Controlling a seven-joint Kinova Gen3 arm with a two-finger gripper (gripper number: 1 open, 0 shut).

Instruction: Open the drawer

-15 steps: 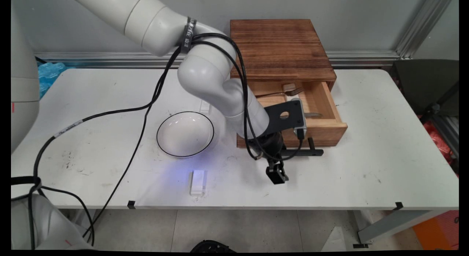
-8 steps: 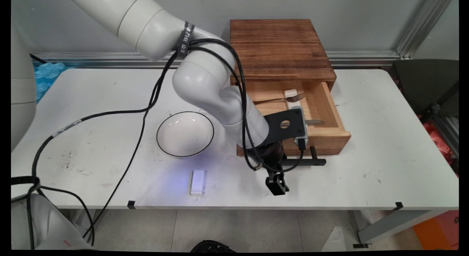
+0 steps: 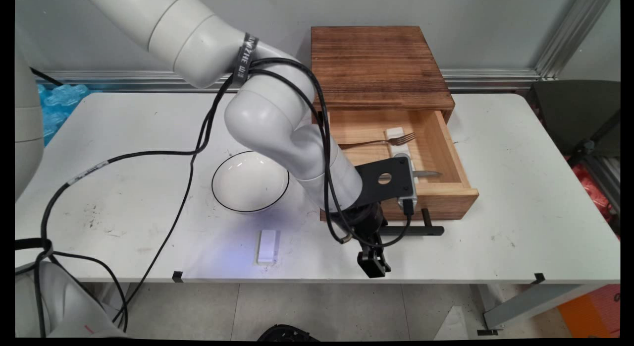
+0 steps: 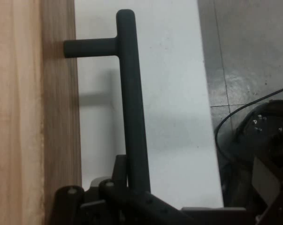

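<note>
the black two-finger claw (image 3: 372,264) hangs low over the near edge of the white counter (image 3: 520,222), right at the long black bar handle (image 3: 413,231) of the open light-wood drawer (image 3: 448,203). in the hand view the bar (image 4: 132,103) runs straight up from the claw's linkage at the bottom edge and passes into it, so the claw looks pressed onto the handle (though the fingertips themselves are hidden under the linkage, so the actual contact isn't visible). the handle's long axis lies along the drawer front, parallel to the counter's near edge, and the claw sits at the bar's left end, with the drawer front just behind it and the counter's near edge just in front. the handle is a slim, matte black round bar standing off the wood on short black posts, one of them showing clearly in the hand view. the drawer is pulled well out of the dark brown wooden box (image 3: 379,63) that stands toward the back of the counter, and inside it lie a silver metal fork (image 3: 381,139) across a small white block (image 3: 396,136), with a silver blade tip (image 3: 427,174) nearer the front. left of the drawer stands a white round bowl with a thin black rim (image 3: 250,181), and nearer the counter's front edge lies a small white rectangular block (image 3: 267,246), well apart from the claw.
</note>
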